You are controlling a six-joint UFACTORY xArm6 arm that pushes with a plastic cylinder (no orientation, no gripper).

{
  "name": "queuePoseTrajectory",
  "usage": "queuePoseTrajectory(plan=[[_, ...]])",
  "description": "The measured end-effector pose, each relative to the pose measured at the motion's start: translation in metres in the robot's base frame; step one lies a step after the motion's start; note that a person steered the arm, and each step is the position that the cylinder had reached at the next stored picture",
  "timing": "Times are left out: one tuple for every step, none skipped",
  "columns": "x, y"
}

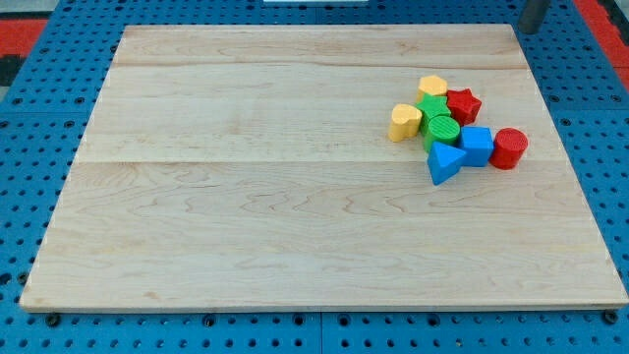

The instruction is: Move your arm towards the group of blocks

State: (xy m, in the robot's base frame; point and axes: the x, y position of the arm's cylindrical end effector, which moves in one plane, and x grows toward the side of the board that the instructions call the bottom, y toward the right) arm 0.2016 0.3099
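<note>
A tight group of blocks lies at the board's right middle. It holds a yellow hexagon block (432, 87), a red star (463, 103), a green block (428, 107), a green cylinder (442, 129), a yellow heart (404, 122), a blue cube (478, 146), a blue triangle (445, 163) and a red cylinder (509, 148). My tip (531, 30) is at the view's top right, just off the board's top right corner. It is well above and to the right of the group and touches no block.
The wooden board (246, 197) rests on a blue pegboard surface (29, 147) that surrounds it. Red panels show at the view's top corners.
</note>
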Motion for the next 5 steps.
queuePoseTrajectory(plan=[[0.0, 0.001], [0.0, 0.001], [0.0, 0.006], [0.002, 0.007], [0.01, 0.002]])
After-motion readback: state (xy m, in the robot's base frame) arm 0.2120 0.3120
